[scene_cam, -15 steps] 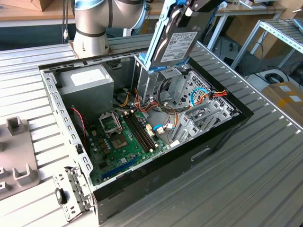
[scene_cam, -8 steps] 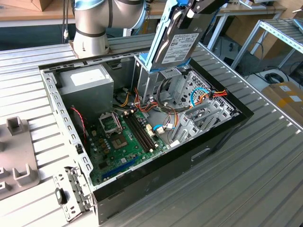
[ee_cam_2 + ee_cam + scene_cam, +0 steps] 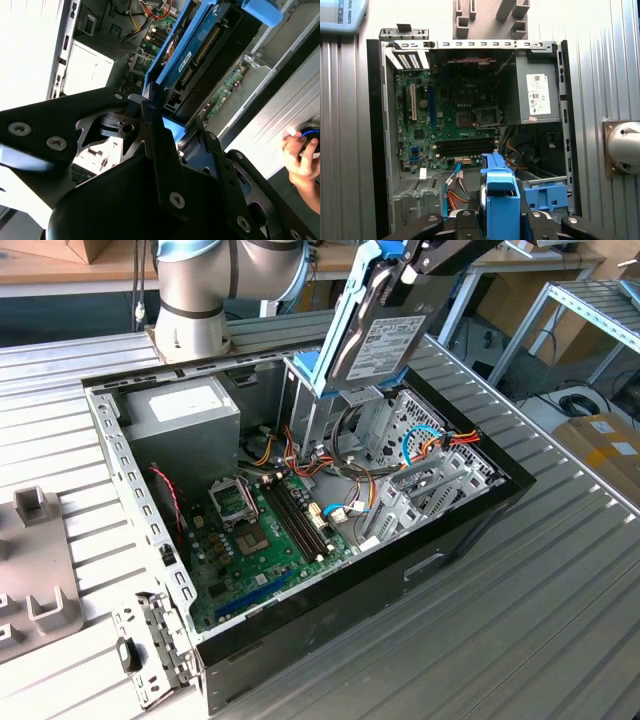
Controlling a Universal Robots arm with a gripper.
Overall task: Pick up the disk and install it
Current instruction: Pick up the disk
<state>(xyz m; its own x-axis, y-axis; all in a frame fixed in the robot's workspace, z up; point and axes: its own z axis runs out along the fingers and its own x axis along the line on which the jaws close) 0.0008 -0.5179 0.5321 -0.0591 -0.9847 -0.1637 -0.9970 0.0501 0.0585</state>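
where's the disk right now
The disk hangs tilted in the gripper above the drive cage of the open computer case, toward the exterior view's right of the power supply.

We see the open case (image 3: 420, 570) obliquely from above in the exterior view, straight down in the first wrist view, and close along the tool (image 3: 172, 116) in the second wrist view.

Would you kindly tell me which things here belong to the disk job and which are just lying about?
Job in hand: the disk, gripped by the pincer; the open computer case below it.
Lying about: grey fixture blocks, perforated metal bracket beside the case, metal rack, yellowish box.
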